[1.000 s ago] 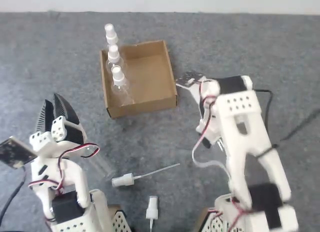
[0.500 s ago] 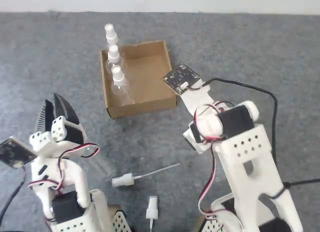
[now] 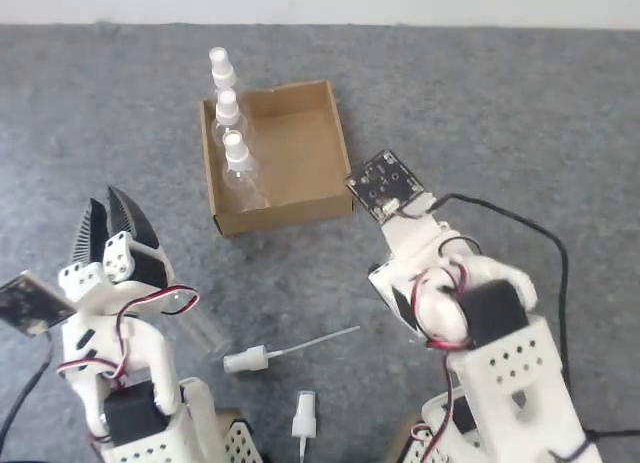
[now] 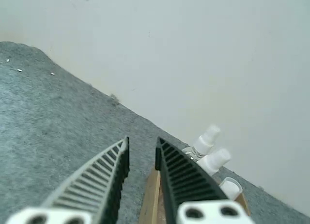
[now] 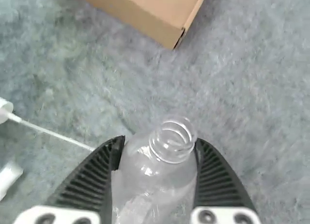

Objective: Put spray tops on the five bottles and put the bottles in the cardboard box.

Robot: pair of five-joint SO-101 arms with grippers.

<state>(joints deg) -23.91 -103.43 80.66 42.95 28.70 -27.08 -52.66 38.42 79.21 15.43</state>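
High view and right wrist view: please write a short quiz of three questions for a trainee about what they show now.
1. True or false: the bottle in the right gripper is already capped.
2. Capped bottles standing at the cardboard box: A two, B three, C five?
3. Fill in: ___ loose spray tops lie on the grey table.
Key: 1 false; 2 B; 3 two.
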